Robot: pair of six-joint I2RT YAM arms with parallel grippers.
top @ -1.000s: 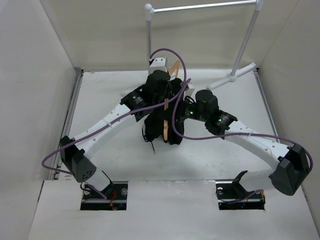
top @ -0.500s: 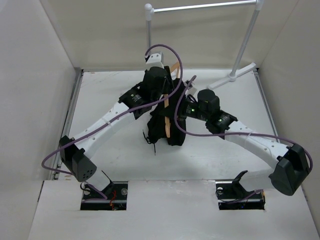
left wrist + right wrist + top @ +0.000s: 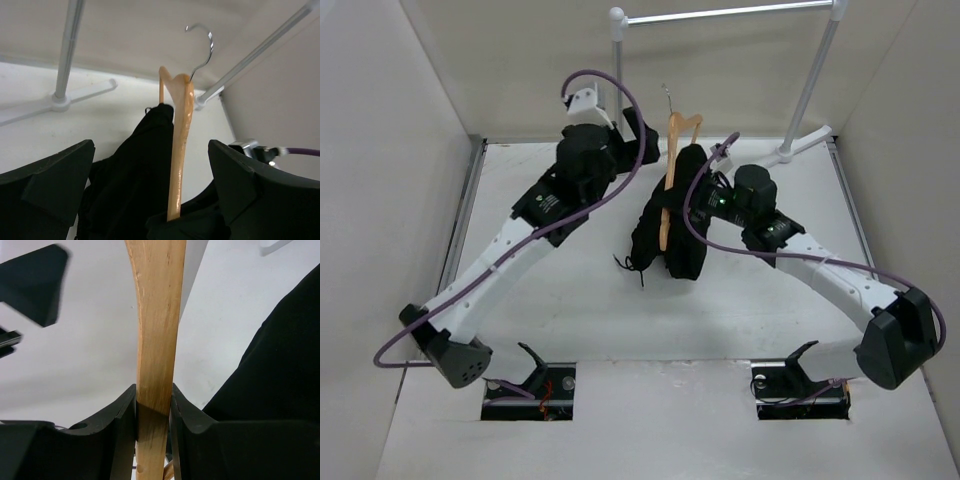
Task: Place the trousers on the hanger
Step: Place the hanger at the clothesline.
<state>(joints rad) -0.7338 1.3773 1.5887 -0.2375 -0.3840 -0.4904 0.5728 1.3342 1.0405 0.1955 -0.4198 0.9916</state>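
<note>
A: Hanger (image 3: 665,215) stands upright at centre frame because our right gripper (image 3: 154,405) pinches its wooden arm.
B: And the trousers (image 3: 687,220)?
A: Draped across it, hanging toward the tabletop (image 3: 560,290). Our left gripper (image 3: 150,185) gapes wide, left of them, holding nothing, so we judge the draping done.

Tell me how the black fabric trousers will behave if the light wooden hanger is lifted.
The black fabric trousers are probably floppy: they hang in loose folds over the light wooden hanger. They might slip, since the smooth wood stands steeply in the right gripper.
</note>
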